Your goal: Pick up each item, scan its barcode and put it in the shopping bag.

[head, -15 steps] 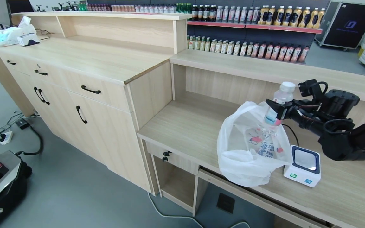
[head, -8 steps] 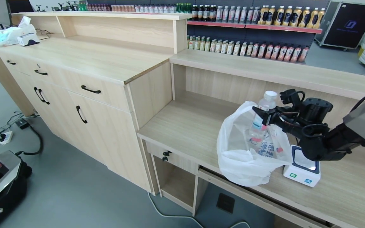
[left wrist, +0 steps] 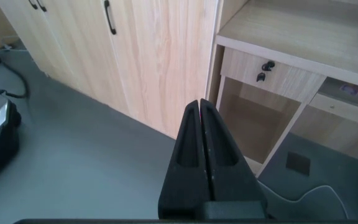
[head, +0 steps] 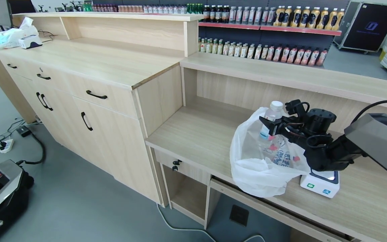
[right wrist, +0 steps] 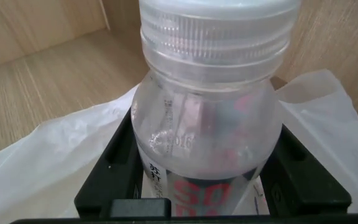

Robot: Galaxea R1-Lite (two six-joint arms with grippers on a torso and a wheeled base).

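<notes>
My right gripper (head: 270, 125) is shut on a clear bottle (head: 269, 126) with a white cap and a red-and-blue label, holding it upright with its lower half inside the mouth of the white plastic shopping bag (head: 259, 164) on the low counter. The right wrist view looks at the bottle (right wrist: 213, 112) from close up, with the black fingers (right wrist: 120, 165) on both sides and the bag (right wrist: 36, 168) below. A white barcode scanner (head: 320, 183) stands just right of the bag. My left gripper (left wrist: 200, 112) is shut on nothing, hanging over the grey floor near the cabinet.
The low wooden counter (head: 200, 131) runs under a raised ledge (head: 281, 74). A taller cabinet (head: 89, 77) with drawers stands to the left. Shelves of bottled drinks (head: 264, 33) line the back. Cables (head: 18, 141) lie on the floor.
My right arm has carried the bottle down and to the left, from above the bag's rim into its mouth. The left arm has kept still.
</notes>
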